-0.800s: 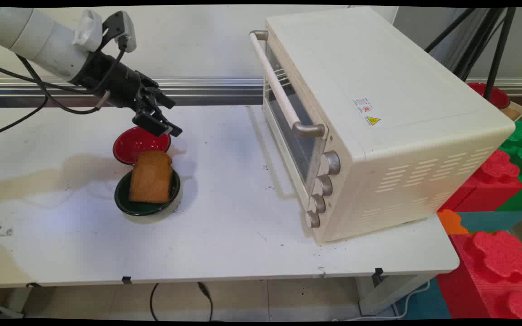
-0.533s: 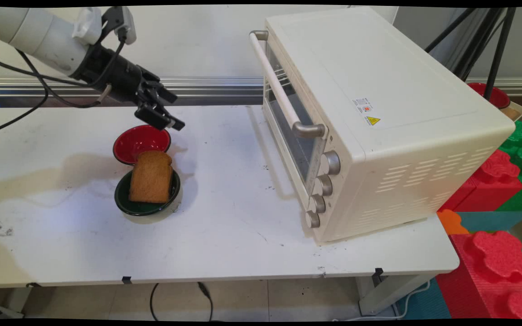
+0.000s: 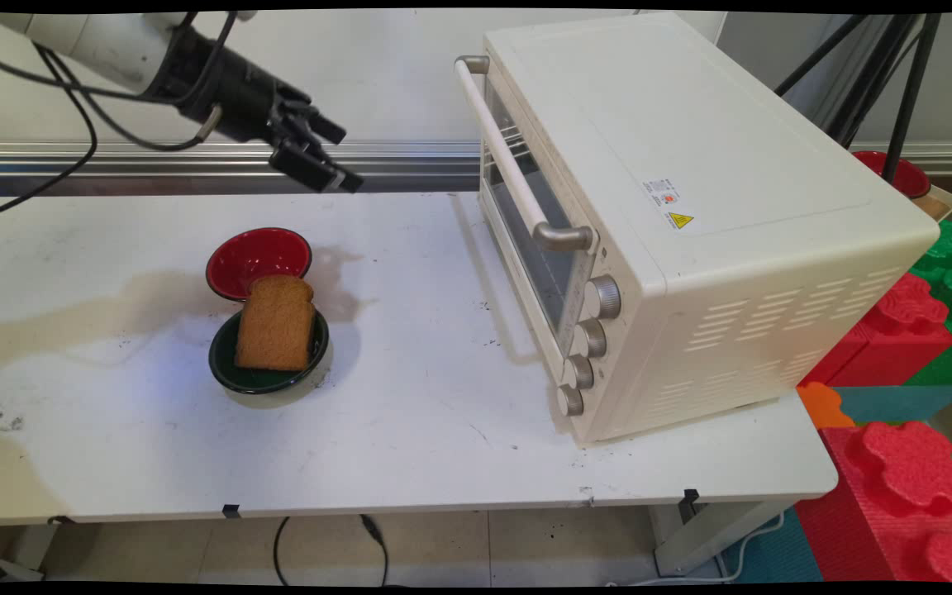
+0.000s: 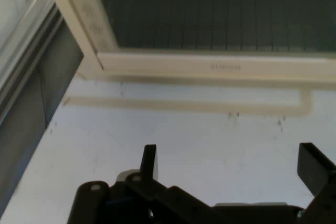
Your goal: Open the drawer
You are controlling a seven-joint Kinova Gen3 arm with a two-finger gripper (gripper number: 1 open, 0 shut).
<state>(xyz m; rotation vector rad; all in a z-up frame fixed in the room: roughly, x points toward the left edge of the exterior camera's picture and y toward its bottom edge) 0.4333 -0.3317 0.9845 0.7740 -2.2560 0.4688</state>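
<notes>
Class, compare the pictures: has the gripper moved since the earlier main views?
Yes. The gripper has risen and shifted right, away from the red bowl it hovered over, toward the toaster oven.

The white arm comes in from the top left, high up, and slants down to the right. Black cables hang in loops from it. At its end is the black pincer (image 3: pixel 334 165), up in the air and holding nothing. Its two fingers (image 4: pixel 149 162) are spread wide apart.
</notes>
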